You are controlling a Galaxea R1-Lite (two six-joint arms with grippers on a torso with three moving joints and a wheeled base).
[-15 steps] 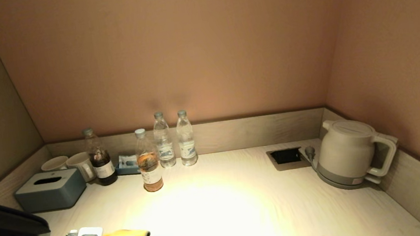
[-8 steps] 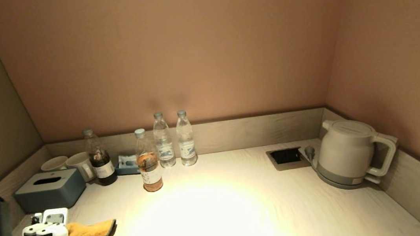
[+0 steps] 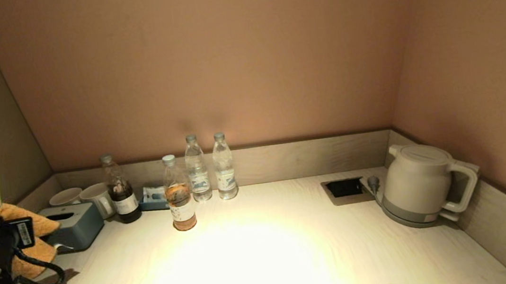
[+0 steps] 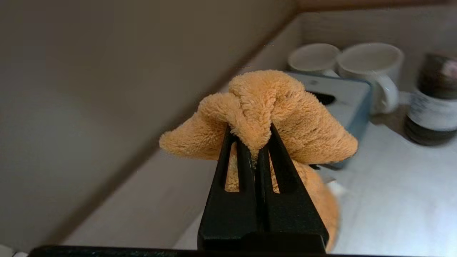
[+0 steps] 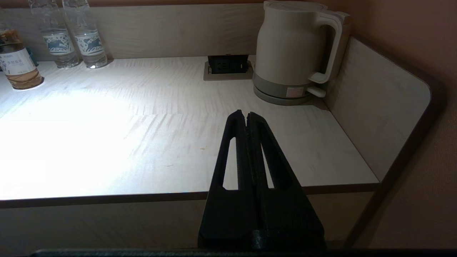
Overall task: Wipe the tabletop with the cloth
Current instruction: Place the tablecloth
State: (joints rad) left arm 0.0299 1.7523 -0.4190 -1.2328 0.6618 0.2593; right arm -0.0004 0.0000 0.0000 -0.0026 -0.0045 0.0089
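Note:
My left gripper (image 4: 250, 134) is shut on an orange fluffy cloth (image 4: 285, 117) and holds it in the air at the far left, above the pale wooden tabletop (image 3: 266, 255). In the head view the cloth (image 3: 30, 234) hangs beside the gripper's wrist, in front of the grey tissue box (image 3: 76, 224). My right gripper (image 5: 247, 116) is shut and empty, parked off the table's front edge, out of the head view.
Two white mugs (image 3: 83, 197), a dark bottle (image 3: 120, 190), a tea bottle (image 3: 179, 193) and two water bottles (image 3: 210, 168) stand along the back left. A white kettle (image 3: 422, 184) and a recessed socket (image 3: 345, 188) are at the back right.
My left gripper has lifted the cloth off the table's front left and carried it up and to the left. The right arm has not moved.

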